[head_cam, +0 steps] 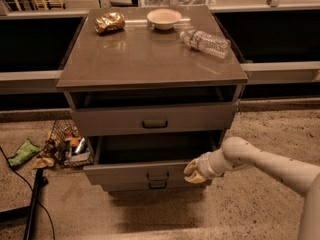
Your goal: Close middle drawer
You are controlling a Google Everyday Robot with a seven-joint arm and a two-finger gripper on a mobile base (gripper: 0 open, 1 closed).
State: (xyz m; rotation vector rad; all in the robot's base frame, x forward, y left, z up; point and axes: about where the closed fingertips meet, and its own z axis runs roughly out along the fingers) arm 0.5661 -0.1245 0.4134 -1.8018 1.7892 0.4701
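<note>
The middle drawer point(125, 174) of the grey cabinet is pulled out, its dark inside showing above the flat front and its small dark pull point(157, 175) at the centre. My gripper point(193, 172) is at the right end of that drawer front, on the tip of my white arm point(265, 161), which reaches in from the right. It looks to be touching the front. The uppermost drawer point(155, 119) stands slightly out. Only a strip of the lowest drawer point(157, 186) shows under the middle one.
On the cabinet top point(145, 59) lie a crumpled gold bag point(109, 22), a white bowl point(164, 18) and a plastic bottle point(206, 41) on its side. A wire basket of litter point(67, 146), a green wrapper point(24, 152) and a black pole point(32, 204) are on the floor at left.
</note>
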